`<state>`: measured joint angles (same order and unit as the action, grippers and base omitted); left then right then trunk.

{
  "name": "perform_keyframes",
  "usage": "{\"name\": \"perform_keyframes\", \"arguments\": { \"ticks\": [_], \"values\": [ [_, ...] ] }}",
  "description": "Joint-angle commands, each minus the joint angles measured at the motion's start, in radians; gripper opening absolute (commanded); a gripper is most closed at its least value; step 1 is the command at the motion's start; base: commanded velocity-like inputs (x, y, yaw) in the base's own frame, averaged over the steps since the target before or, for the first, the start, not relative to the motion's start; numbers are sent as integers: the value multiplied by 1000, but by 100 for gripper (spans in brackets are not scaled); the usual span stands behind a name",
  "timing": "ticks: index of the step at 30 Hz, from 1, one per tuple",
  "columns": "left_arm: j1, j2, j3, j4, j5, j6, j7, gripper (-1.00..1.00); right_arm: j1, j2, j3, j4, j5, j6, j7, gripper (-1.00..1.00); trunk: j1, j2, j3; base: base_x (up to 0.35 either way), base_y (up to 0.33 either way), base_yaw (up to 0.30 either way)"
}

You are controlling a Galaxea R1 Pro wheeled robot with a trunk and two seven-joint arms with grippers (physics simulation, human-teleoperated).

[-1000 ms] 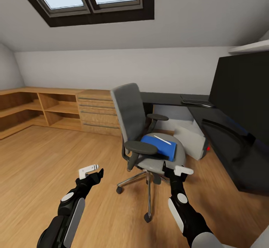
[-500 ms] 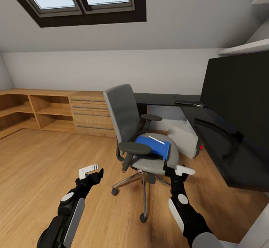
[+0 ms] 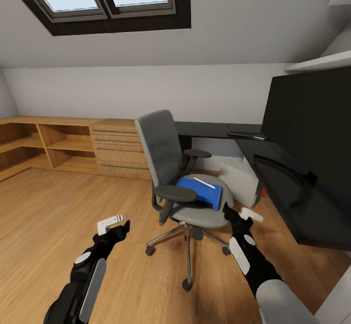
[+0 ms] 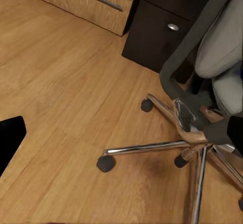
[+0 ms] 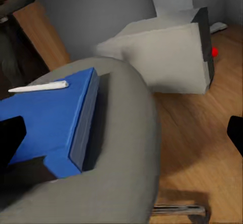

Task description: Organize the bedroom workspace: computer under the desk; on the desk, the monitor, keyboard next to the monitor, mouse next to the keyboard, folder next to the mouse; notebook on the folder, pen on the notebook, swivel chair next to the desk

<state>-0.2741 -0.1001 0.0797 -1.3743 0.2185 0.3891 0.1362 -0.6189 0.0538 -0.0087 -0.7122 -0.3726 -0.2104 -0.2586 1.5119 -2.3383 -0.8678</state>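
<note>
**Desk tidy-up: barely started, folder stack is still on the chair**

So far I'd call this early days. The monitor [image 3: 312,119] is already up on the desk [image 3: 292,187], towering over its right-hand edge, and the keyboard [image 3: 246,132] sits near the desk's back edge, near the monitor. The computer [image 3: 241,178] is on the floor against the desk's inner corner, tipped at an angle, so "under the desk" looks iffy to me. I can't pick out the mouse or the notebook.

What's left: the folder [image 5: 48,120] lies on the swivel chair [image 3: 187,178] seat, toward its front edge, with the pen [image 5: 38,87] lying on top of it. The chair stands out on the wood floor, near the desk but not tucked in.

Looks-wise: the folder is a slab of flat bright blue, the pen a thin whitish stick, the seat padded grey fabric, the chair base shiny chrome spokes on black casters, the desk top matte black.

The right gripper [image 3: 242,215] hovers just beside the seat's front edge, fingers spread wide, holding nothing. The left gripper [image 3: 114,224] hangs over the floor, well apart from the chair; it seems empty, but I can't tell how far it's open.
</note>
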Motion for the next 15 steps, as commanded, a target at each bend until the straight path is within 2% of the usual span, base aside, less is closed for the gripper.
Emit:
{"name": "perform_keyframes", "arguments": {
  "ticks": [1,3,4,5,6,9,10,11,15],
  "values": [
    [0,-1,6,-2,12,5,5,100,-22,-7,-1,15,-33,4,3,100,0,0,-1,0,0,0],
    [0,-1,13,-3,12,6,5,100,-55,-25,-1,54,-75,16,12,100,0,0,-1,0,0,0],
    [0,-2,15,-4,12,6,5,100,-87,-44,-2,102,-120,23,29,100,0,0,-1,0,0,0],
    [0,-2,17,-5,13,6,5,100,-87,-44,-2,102,-120,23,29,100,0,0,-1,0,0,0],
    [0,-2,20,-7,13,6,5,100,-122,-61,-2,156,-167,27,55,100,0,0,-1,0,0,0],
    [0,-2,22,-8,13,6,5,100,-174,-85,-3,239,-244,31,106,100,0,0,-1,0,0,0],
    [0,-3,23,-8,13,6,5,100,-204,-101,-3,293,-301,32,143,100,0,0,-1,0,0,0],
    [0,-3,24,-9,13,6,5,100,-232,-117,-3,357,-391,34,191,100,0,0,-1,0,0,0],
    [0,-2,25,-9,13,5,5,100,-249,-127,-5,406,-517,41,227,100,0,0,-1,0,0,0]
  ]
}}
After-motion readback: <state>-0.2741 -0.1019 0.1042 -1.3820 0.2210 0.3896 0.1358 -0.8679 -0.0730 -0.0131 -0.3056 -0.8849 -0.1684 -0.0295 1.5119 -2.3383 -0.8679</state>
